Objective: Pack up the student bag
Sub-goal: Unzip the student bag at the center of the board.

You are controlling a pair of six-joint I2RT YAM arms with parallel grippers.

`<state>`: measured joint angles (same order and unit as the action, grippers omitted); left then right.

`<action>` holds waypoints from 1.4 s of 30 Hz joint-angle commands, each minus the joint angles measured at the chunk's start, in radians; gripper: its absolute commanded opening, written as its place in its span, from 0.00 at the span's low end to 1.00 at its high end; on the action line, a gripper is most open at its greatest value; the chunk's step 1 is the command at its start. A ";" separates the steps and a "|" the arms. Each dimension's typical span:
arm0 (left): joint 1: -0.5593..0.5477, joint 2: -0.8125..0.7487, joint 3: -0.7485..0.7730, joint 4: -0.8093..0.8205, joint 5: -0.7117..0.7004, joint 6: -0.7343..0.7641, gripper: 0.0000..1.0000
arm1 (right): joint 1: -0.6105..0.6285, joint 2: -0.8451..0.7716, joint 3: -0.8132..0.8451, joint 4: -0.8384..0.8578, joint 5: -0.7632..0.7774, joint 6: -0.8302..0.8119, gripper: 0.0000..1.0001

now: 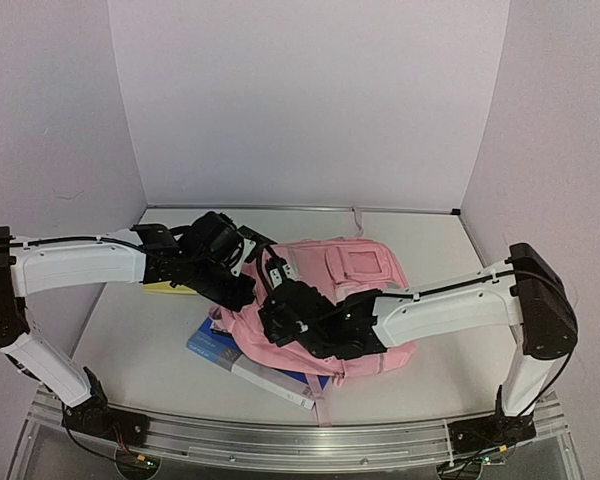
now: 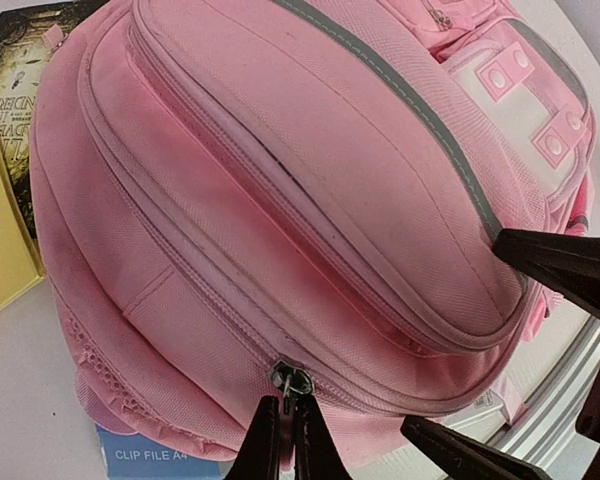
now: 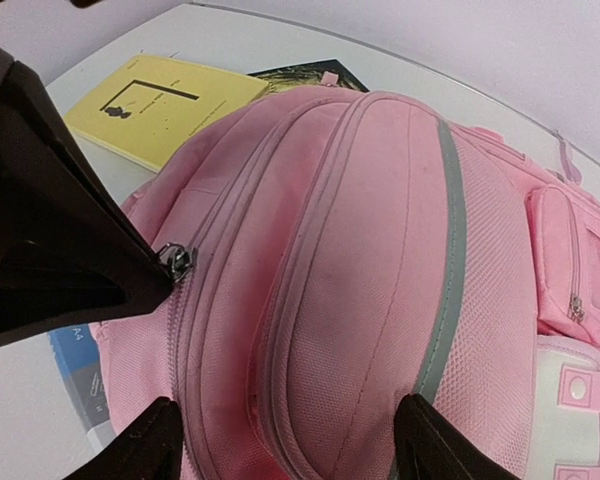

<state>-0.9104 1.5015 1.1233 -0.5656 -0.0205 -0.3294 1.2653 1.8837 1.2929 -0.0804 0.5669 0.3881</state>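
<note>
Left gripper (image 2: 288, 408) jaws pinched the zip pull (image 2: 291, 378), right gripper's (image 3: 285, 420) gaped; we judged the limp student bag (image 2: 280, 200) needed bracing.

Bright, even, soft light from above. Faint shadows beneath the arms (image 1: 80, 262) on the pale worktop (image 1: 140, 350). Overhead view slightly grainy and soft. Wrist views crisp on the bag (image 2: 280, 200) mid-frame, bowed towards the edges, black and featureless in the nearest corners.
</note>
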 commanded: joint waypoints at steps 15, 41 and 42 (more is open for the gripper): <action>0.007 -0.088 0.016 0.042 -0.041 -0.002 0.00 | -0.017 0.054 -0.014 -0.101 0.356 0.090 0.55; 0.158 0.001 0.021 0.223 -0.040 0.090 0.00 | -0.020 -0.195 -0.243 0.018 0.235 0.105 0.00; 0.159 0.007 0.032 0.222 -0.016 0.103 0.00 | -0.019 -0.210 -0.251 0.039 0.199 0.088 0.00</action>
<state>-0.8058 1.5016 1.0783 -0.4450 0.0049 -0.2755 1.2338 1.7521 1.0602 -0.0832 0.8307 0.5125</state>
